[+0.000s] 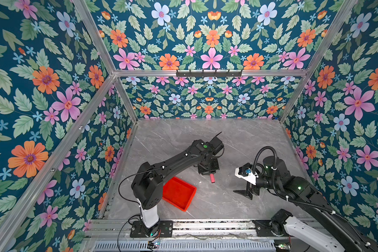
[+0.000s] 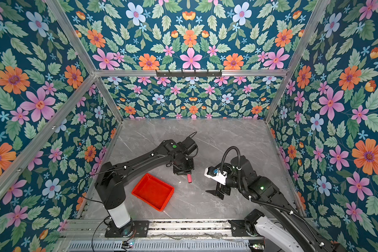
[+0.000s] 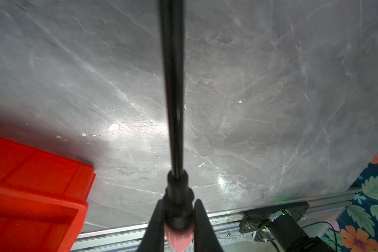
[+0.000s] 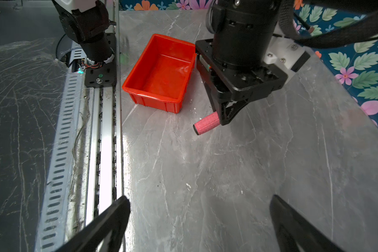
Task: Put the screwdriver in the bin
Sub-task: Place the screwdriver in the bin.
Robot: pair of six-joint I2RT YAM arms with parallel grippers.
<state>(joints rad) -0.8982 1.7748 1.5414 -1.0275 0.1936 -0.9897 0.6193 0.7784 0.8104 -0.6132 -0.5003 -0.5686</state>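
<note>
My left jaws clench the screwdriver [image 4: 205, 126] near its pink handle, just beside the bin [image 4: 155, 100]. I should carry it level, clear the wall, then release low. My right jaws hang open.

Qty: 1 screwdriver [image 1: 212, 178], 1 bin [image 1: 179, 194], 1 table [image 1: 238, 135], 2 grippers, 1 per arm: left gripper [image 3: 179, 201] & right gripper [image 4: 200, 197].

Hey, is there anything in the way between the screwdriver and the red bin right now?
Nothing visible. The left gripper is shut on the screwdriver, and only bare table lies between it and the bin, whose floor is empty.
</note>
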